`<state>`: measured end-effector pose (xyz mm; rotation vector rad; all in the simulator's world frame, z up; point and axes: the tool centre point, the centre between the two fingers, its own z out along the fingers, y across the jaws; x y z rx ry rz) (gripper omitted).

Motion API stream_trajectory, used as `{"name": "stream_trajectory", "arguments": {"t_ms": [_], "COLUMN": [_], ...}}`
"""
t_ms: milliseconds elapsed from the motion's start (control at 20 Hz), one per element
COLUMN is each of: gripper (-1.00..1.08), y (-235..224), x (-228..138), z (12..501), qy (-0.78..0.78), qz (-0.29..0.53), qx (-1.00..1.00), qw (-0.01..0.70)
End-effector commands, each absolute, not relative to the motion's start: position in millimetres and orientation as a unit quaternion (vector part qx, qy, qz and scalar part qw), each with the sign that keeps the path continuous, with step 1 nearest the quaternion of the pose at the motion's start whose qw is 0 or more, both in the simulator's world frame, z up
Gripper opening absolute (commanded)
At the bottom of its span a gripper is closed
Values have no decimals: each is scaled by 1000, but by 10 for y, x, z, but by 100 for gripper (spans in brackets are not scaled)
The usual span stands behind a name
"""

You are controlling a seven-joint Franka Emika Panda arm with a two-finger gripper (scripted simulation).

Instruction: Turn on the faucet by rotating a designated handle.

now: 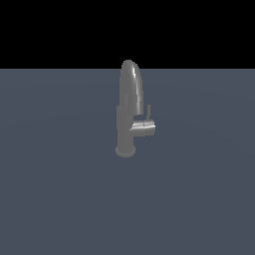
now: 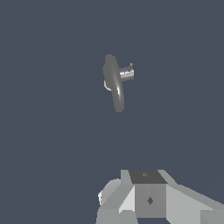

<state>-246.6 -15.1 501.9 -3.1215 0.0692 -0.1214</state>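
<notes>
One faucet (image 1: 127, 112) stands alone on a flat, dull blue-grey floor (image 1: 55, 199), under a black backdrop (image 1: 50, 30). Its handle (image 1: 144, 127) juts toward the exterior view's right, with the thin lever rod (image 1: 148, 112) pointing up. From the wrist view, the faucet sits well apart from the gripper (image 2: 144, 197); only grey housing shows, so whether the fingers are spread or closed cannot be told.

Just the faucet (image 1: 127, 107) on a flat grey floor (image 1: 60, 199).
Handle (image 1: 144, 127) stuck out toward 3 o'clock, its thin lever rod (image 1: 148, 112) pointed up at 12.
</notes>
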Motion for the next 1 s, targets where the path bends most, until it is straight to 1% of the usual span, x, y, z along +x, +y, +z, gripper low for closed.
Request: {"name": "stream_trajectory", "arguments": {"t_ms": [0,500,950], "gripper": [-100,-100,-100], "y": [-151,-156,-183], "x": [-2466,-2335,-1987], "z": [5019,5000,4924], "qy": [22,36,75], "qz": [-39,-21,26], "qx": [-999,-999,-995], "qw": [8,22,60]}}
